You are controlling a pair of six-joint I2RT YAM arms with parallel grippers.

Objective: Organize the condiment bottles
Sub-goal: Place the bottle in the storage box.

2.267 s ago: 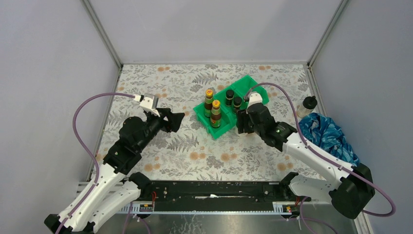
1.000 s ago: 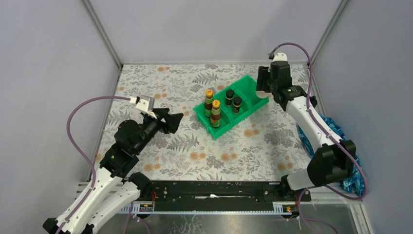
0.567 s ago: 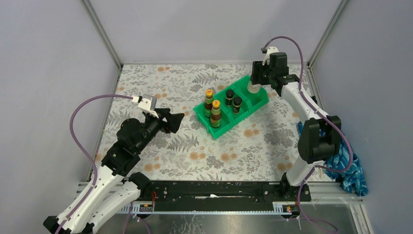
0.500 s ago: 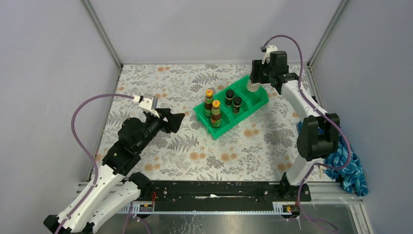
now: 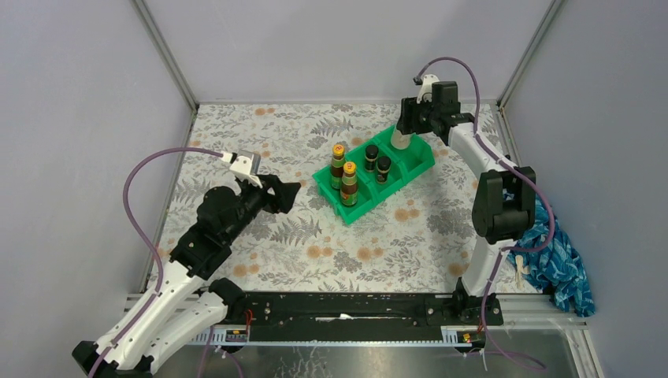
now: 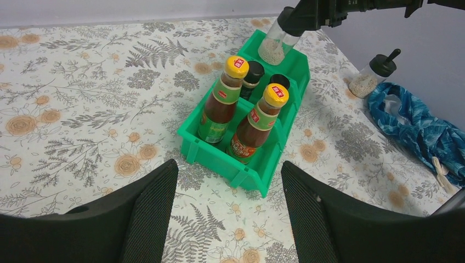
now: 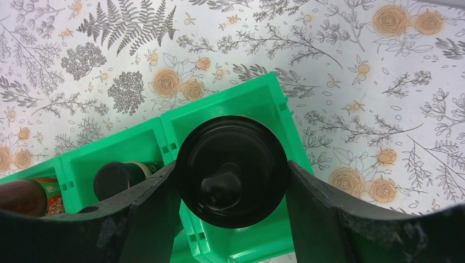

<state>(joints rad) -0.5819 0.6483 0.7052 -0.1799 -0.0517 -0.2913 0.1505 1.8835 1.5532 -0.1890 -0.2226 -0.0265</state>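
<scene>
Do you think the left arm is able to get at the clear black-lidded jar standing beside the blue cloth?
Probably not easily: the clear black-lidded jar stands far right by the blue cloth, and the green plastic divided bin sits between it and the open left gripper.

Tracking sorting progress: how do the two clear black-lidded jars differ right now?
The held jar is clamped in the right end effector; the loose jar stands free. The held jar hangs over the far compartment of the green bin; the loose jar sits on the table beside the blue cloth. Both are clear, with pale grainy contents.
</scene>
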